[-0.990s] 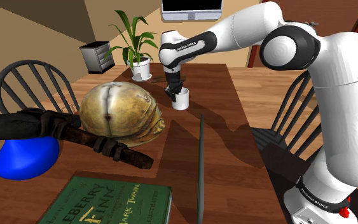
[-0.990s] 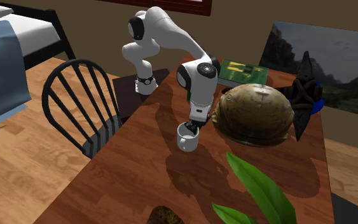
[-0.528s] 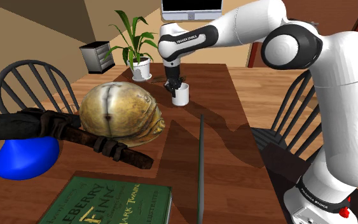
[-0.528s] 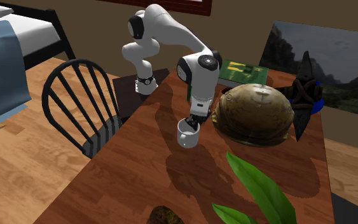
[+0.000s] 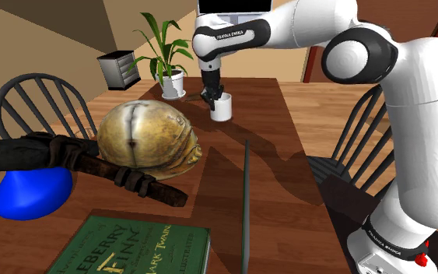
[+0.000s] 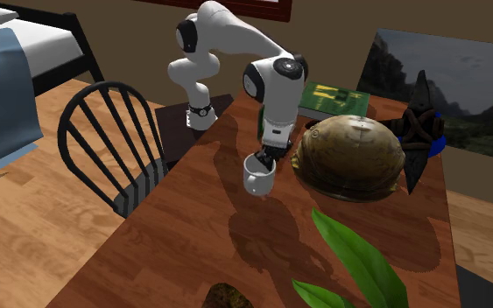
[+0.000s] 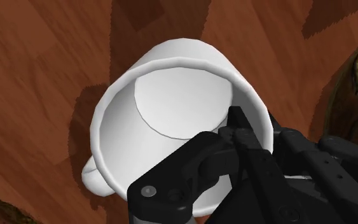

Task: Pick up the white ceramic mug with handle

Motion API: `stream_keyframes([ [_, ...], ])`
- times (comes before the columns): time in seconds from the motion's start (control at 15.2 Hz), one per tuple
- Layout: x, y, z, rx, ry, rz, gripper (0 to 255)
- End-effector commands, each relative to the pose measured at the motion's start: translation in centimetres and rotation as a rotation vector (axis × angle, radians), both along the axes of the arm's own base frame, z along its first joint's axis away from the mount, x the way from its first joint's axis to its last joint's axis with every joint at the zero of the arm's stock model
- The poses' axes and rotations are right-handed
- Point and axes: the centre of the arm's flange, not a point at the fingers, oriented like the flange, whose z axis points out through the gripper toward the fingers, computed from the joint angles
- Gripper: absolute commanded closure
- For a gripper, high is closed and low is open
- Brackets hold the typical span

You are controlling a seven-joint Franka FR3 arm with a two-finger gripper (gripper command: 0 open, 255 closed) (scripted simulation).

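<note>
Above the wooden table (image 5: 265,159) (image 6: 179,241), near its middle, the white mug (image 5: 223,108) (image 6: 259,176) (image 7: 171,121) is gripped by the black gripper (image 5: 211,99) (image 6: 266,158) (image 7: 237,132), whose fingers are closed tight on the mug's wall, one inside the rim and one outside. The pinched stretch of wall is covered by the fingers in the wrist view, and the near rim is hidden behind the gripper's body. The mug's handle (image 7: 92,174) is seen on the side away from the fingers, partly cut off by the mug's own curve. From the offset shadow on the wood in the wrist view the mug seems to be held just clear of the table, though its underside cannot be seen. Just beside the mug a brown domed helmet (image 5: 148,134) (image 6: 349,158) is set. Beyond the helmet a dark club (image 5: 77,161) (image 6: 416,131) is laid over a blue thing (image 5: 30,196) (image 6: 436,145), most of which is hidden. A green book (image 5: 135,246) (image 6: 334,98) is cut off at the shoulder view's lower edge. A potted plant (image 5: 167,58) stands at the table's far end in that view; in the second exterior view it is reduced to leaves (image 6: 349,258). A dark chair (image 5: 42,105) (image 6: 113,149) is drawn up to the table, and a bed (image 6: 8,79) is cut off by the second exterior view's left edge.
</note>
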Motion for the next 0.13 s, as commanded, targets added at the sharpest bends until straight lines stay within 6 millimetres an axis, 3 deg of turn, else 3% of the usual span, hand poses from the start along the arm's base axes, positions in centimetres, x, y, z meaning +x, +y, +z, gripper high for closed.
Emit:
stream_keyframes([
  [0.0, 0.07, 0.00, 0.64, 0.000, 0.000, 0.000, 255],
  [0.07, 0.07, 0.00, 0.64, 0.000, 0.000, 0.000, 255],
])
